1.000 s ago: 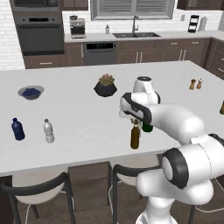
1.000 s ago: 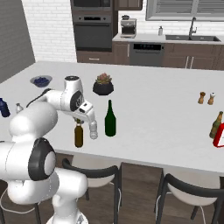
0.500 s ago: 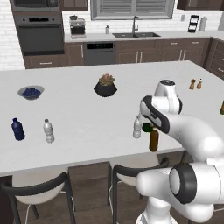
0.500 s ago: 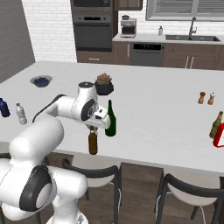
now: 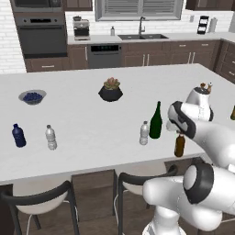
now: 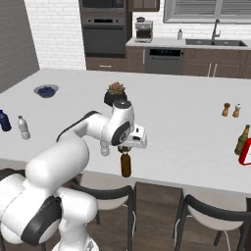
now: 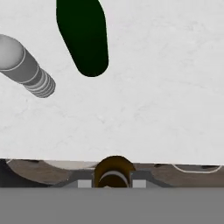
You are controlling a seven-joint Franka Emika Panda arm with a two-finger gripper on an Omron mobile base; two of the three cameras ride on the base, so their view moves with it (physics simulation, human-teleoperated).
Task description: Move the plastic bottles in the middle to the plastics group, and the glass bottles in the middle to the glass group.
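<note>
My gripper point(image 5: 179, 134) point(image 6: 125, 149) point(image 7: 112, 180) is shut on the neck of the slim amber glass bottle point(image 5: 180, 146) point(image 6: 126, 165) point(image 7: 114, 169), which hangs upright at the counter's front edge. To its left on the counter stand the dark green wine bottle point(image 5: 156, 122) point(image 7: 83, 37) and the small clear plastic bottle point(image 5: 144, 133) point(image 6: 104, 149) point(image 7: 26, 68). The plastics group, a dark blue bottle point(image 5: 18, 136) point(image 6: 4, 121) and a clear capped bottle point(image 5: 50, 137) point(image 6: 22, 127), stands far left. The glass group's brown bottle point(image 6: 241, 139) point(image 5: 233, 113) is at the far right.
A potted plant point(image 5: 110, 89) point(image 6: 115, 93) and a bowl of blueberries point(image 5: 32, 96) point(image 6: 46, 90) sit further back. Salt and pepper shakers point(image 5: 204, 86) point(image 6: 231, 109) stand back right. A red object point(image 6: 246, 153) is beside the brown bottle. Chairs point(image 5: 137, 183) point(image 6: 206, 215) stand below the counter front.
The arm has carried the amber bottle to the right along the front edge, away from the green and clear bottles. The clear bottle now shows in full.
</note>
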